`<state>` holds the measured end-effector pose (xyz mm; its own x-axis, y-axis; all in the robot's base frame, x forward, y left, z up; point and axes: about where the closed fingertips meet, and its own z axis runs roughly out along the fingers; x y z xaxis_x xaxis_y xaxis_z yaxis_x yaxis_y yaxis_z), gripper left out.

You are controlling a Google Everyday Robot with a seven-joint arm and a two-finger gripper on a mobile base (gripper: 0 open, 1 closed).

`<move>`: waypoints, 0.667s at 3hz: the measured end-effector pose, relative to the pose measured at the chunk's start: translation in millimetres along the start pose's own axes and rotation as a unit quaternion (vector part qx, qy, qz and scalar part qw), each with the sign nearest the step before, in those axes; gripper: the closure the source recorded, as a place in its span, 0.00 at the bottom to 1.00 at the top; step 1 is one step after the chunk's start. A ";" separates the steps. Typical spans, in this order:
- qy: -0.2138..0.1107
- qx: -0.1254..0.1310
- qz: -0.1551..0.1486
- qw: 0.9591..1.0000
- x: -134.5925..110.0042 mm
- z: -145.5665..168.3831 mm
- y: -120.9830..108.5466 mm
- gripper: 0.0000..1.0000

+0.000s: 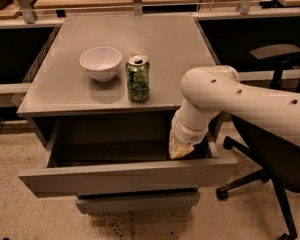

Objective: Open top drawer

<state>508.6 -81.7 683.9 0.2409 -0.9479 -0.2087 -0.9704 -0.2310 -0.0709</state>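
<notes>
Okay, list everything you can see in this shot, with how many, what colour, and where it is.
top drawer: one, grey, open below the cabinet top
cabinet top: one, grey, centre of view
bowl: one, white, on the cabinet top, left of the can
can: one, green, upright near the front edge of the cabinet top
lower drawer front: one in view, grey, shut, under the top drawer
office chair: one, black, right of the cabinet
arm: one, white, reaching in from the right
pincer: one, pale yellowish, inside the top drawer at its right end

End effector [179, 147] blocks top drawer's [125, 177] right end; left side is free.
</notes>
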 end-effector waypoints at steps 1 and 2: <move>0.003 -0.022 -0.001 1.000 -4.2 13.7 8.7 1.00; 0.003 -0.024 -0.001 1.000 -4.8 13.2 9.9 1.00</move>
<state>498.1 -76.5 671.3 0.2431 -0.9485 -0.2031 -0.9697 -0.2431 -0.0252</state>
